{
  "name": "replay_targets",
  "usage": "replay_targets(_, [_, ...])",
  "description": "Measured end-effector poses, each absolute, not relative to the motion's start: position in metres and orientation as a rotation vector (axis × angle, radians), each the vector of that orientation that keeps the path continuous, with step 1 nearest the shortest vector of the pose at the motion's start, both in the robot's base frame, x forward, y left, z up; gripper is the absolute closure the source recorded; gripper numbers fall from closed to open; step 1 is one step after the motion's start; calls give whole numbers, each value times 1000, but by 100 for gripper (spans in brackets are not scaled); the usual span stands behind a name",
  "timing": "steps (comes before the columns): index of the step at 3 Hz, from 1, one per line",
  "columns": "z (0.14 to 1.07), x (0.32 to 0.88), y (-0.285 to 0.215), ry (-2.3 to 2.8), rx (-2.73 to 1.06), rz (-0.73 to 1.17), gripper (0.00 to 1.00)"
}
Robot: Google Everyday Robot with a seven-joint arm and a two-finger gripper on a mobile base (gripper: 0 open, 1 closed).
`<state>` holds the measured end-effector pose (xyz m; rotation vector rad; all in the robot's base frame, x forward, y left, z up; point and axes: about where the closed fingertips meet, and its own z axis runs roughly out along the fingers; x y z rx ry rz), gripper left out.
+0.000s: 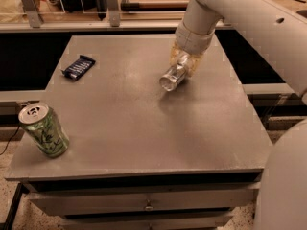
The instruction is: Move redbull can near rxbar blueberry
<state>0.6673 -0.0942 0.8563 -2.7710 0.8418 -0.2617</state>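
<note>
Over the desk's (144,133) far right part: gripper (183,65) with fingers (195,65) clamped around the tilted silver can (170,78). Well apart from the blue bar (78,66) at far left.

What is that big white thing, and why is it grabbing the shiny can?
The big white thing is a robot's arm. At its end is the gripper, a hand with only two fingers. It is over the back right part of the grey table. One camera took this picture, looking down on the table.

The gripper is closed around the redbull can, the slim shiny one. It holds the can tilted, with one end toward the camera, and the can seems lifted a little off the table.

Also on the table are the rxbar blueberry, a small dark blue bar at the back left, and a green can at the front left corner.
</note>
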Motion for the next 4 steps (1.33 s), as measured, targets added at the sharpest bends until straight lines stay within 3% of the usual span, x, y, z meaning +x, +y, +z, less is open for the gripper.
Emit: replay_targets(4, [909,714,32,526,-2481,-382,100])
